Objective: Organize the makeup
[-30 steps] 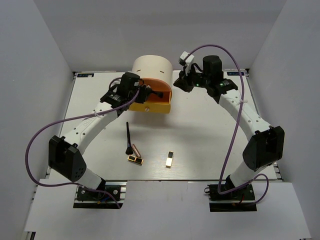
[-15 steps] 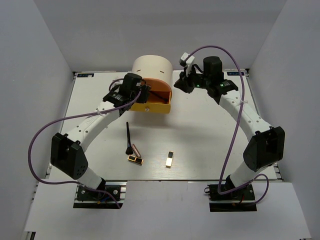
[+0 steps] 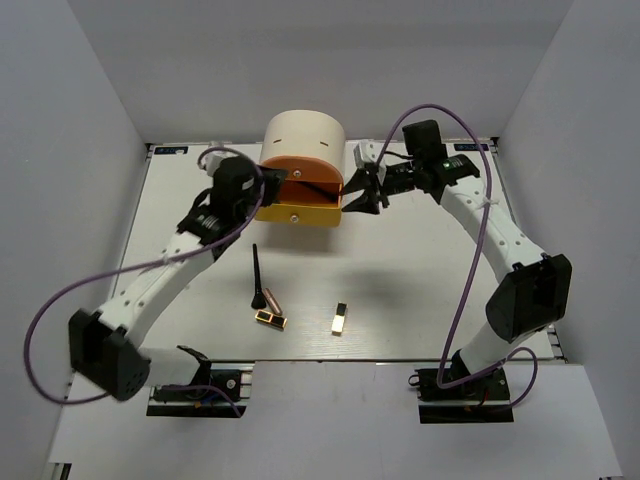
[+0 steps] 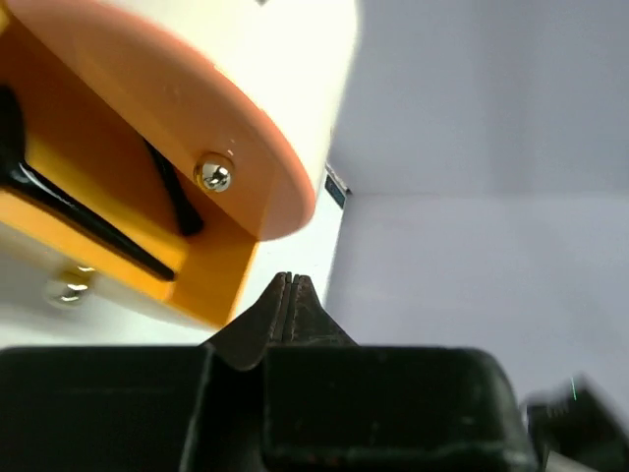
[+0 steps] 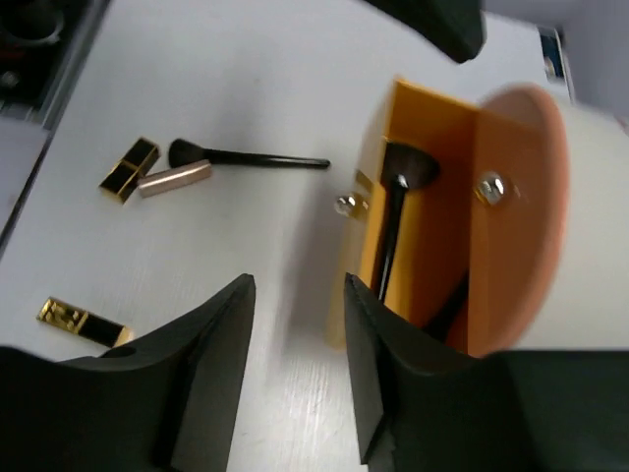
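step: likely filling orange drawer (image 5: 425,128); black brush (image 5: 391,216) inside, just ahead of right gripper (image 5: 297,295), spread, empty | left gripper (image 4: 286,295) pressed together, empty, beside drawer | next, probably: loose brush (image 5: 251,157) ahead-left of right gripper; pinch handle

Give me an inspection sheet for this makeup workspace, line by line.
Surface: white table, no spills seen.
Job's things: black brush, copper lipstick, left gold-and-black case, right gold-and-black case loose on table; fan brush inside open orange drawer.
Clutter: nothing seen.
Tools: left tool shut, empty; right tool open, empty, near drawer.
Cables: purple cables loop from both arms.
Surroundings: plain grey walls; cream cylindrical box at back.
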